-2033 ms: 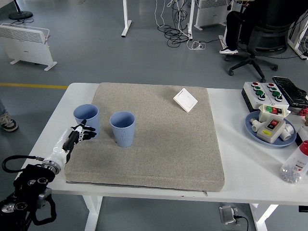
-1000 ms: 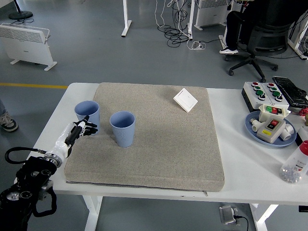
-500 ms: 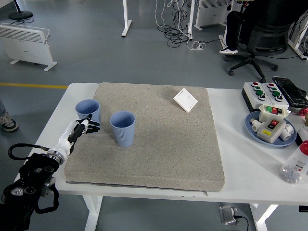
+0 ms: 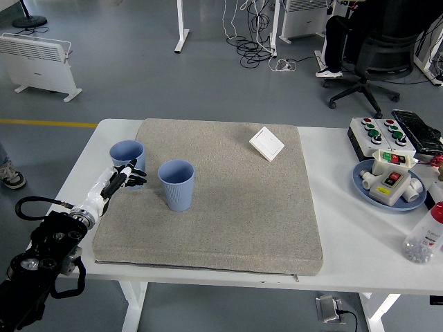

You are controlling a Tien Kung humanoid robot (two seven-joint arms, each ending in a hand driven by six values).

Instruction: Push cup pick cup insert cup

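Was in the push step: left hand (image 4: pixel 126 174), fingers loosely spread and gripping nothing, pressed against the near side of the left cup (image 4: pixel 127 155) at 9 o'clock on the grey mat (image 4: pixel 228 207), second cup (image 4: pixel 176 185) just beside at 3 o'clock; needed next a grasp of 1 cup.

My left arm, as seen from the head camera.
I see a slim white forearm ending in a white-and-black five-fingered left hand (image 4: pixel 122 176), joined to bulky black housings with round silver fasteners; a thin black cable loops beside them.
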